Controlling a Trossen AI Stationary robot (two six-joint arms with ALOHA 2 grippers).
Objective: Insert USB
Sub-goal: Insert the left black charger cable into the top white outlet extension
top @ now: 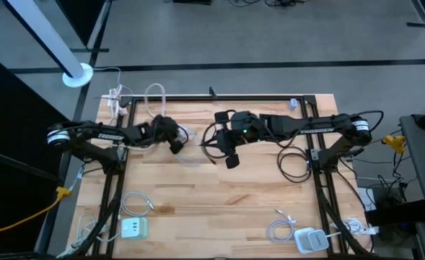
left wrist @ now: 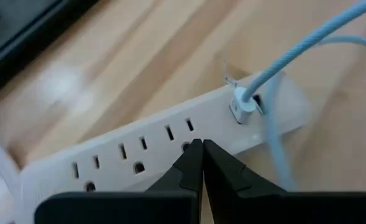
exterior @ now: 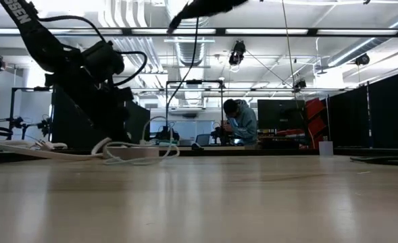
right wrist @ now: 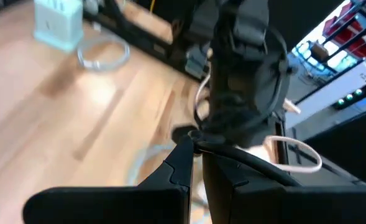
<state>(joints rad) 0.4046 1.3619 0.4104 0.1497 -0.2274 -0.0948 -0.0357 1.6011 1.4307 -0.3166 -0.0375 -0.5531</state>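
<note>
My left jaws (left wrist: 202, 163) closed, empty, just before them the power strip (left wrist: 139, 155) with USB plug (left wrist: 242, 106) seated. Right jaws (right wrist: 197, 163) closed on a black cable.

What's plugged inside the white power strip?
A light blue cable with a white USB plug sits in the power strip at its end. The plug's metal tip is hidden inside the port.

two dark arms reach over one wooden tabletop (top: 219, 195), each ending in one gripper: the left gripper (top: 176, 144) and the right gripper (top: 231, 160). one white power strip (left wrist: 145, 152) lies there with one light blue usb cable (left wrist: 294, 53) plugged into it. two small chargers sit at the near edge, one left charger (top: 133, 228) and one right charger (top: 310, 239). one person (exterior: 240, 123) shows in the room behind.
</note>
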